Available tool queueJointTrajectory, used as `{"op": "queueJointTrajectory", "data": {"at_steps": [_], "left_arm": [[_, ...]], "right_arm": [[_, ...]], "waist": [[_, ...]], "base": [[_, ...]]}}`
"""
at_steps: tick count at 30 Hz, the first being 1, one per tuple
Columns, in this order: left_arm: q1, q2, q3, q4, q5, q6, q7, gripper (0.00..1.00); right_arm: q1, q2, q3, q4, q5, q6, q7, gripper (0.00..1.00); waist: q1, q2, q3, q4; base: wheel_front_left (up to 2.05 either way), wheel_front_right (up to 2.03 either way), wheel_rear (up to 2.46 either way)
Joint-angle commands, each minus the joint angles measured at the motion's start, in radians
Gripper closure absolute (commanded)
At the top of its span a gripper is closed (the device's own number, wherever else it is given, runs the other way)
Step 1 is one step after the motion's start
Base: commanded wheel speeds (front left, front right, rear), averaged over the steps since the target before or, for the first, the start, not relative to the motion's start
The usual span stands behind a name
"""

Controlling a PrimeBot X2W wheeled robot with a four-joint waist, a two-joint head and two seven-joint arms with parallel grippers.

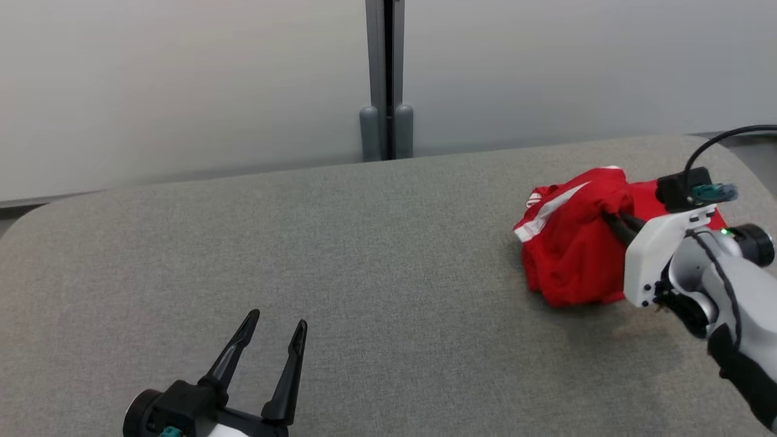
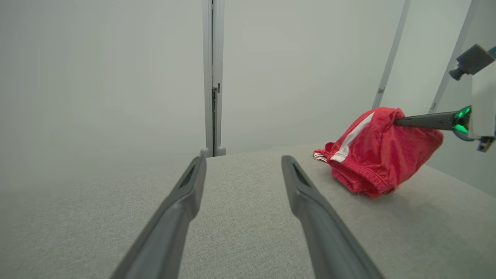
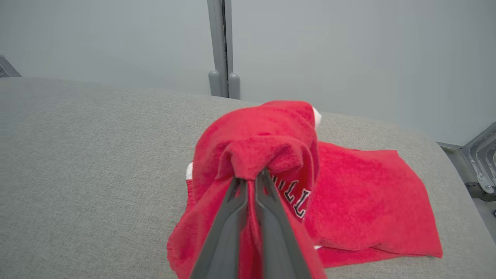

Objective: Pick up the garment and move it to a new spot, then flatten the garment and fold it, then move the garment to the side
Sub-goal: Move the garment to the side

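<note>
The garment (image 1: 567, 243) is a red piece with a white stripe and black lettering, bunched at the right end of the grey padded table (image 1: 364, 255). My right gripper (image 1: 609, 217) is shut on a pinch of the garment's fabric, which it holds raised while the lower folds rest on the table. The right wrist view shows the garment (image 3: 348, 201) draped over the closed fingers (image 3: 248, 193). From the left wrist, the garment (image 2: 372, 155) hangs off the right gripper's fingers (image 2: 422, 120). My left gripper (image 1: 276, 325) stands open and holds nothing at the lower left, far from the garment.
A pale wall with a grey vertical post (image 1: 385, 79) runs behind the table. The table's right end (image 1: 746, 170) curves off just past the garment. A black cable (image 1: 722, 139) loops above my right wrist.
</note>
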Motion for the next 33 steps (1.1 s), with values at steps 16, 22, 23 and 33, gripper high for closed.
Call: {"op": "queueJointTrajectory", "data": {"at_steps": [16,22,23,33], "left_arm": [[-0.122,0.033,0.003,0.000,0.017,-0.022,0.004,0.00],[-0.140,0.036,0.001,-0.003,0.018,-0.021,0.005,0.00],[-0.142,0.038,0.002,-0.004,0.017,-0.021,0.005,0.00],[-0.171,0.050,0.006,-0.011,0.016,-0.022,0.005,0.00]], "right_arm": [[-0.247,-0.105,0.074,-0.069,0.103,0.000,-0.073,1.00],[-0.276,-0.179,0.131,-0.013,0.095,0.000,-0.020,1.00],[-0.275,-0.194,0.138,0.000,0.094,0.000,-0.010,1.00],[-0.294,-0.233,0.172,0.178,0.056,0.000,-0.005,1.00]], "waist": [[0.0000,-0.0001,0.203,0.034],[0.0000,-0.0001,0.250,0.047],[0.0000,-0.0001,0.257,0.048],[0.0000,-0.0001,0.313,0.050]], "base": [[0.00,0.00,0.00],[0.00,0.00,0.00],[0.00,0.00,0.00],[0.00,0.00,0.00]]}}
